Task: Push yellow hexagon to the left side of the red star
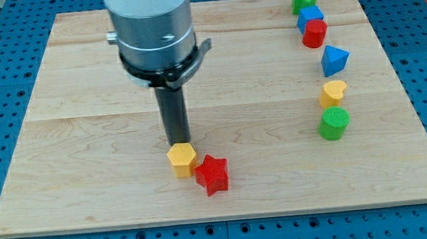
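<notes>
The yellow hexagon [181, 159] lies on the wooden board, touching the red star [212, 174] at the star's upper left. My tip [177, 143] stands right at the hexagon's top edge, seemingly touching it. The rod rises from there to the large grey arm body [152, 33] at the view's top.
A column of blocks runs down the view's right: a green star [303, 0], a blue block [309, 17], a red cylinder [314, 33], a blue block [334, 60], a yellow block [334, 93] and a green cylinder [334, 123]. The board's bottom edge [221, 213] lies below the star.
</notes>
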You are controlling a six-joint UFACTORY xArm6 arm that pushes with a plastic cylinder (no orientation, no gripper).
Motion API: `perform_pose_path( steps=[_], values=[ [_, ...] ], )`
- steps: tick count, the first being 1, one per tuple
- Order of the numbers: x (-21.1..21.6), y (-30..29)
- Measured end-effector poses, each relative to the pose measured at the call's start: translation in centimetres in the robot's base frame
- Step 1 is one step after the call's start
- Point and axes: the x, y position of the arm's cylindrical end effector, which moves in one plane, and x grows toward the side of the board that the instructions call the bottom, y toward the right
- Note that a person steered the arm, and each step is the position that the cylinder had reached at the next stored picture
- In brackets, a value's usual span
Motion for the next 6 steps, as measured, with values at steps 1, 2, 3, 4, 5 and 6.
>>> perform_pose_path(
  steps=[1, 2, 3, 4, 5, 6],
  values=[
    [0.6, -1.1],
    [1.9, 1.1],
    [1.0, 1.3],
    [2.0, 3.2],
    [2.7, 4.8],
    [3.9, 4.8]
  ],
)
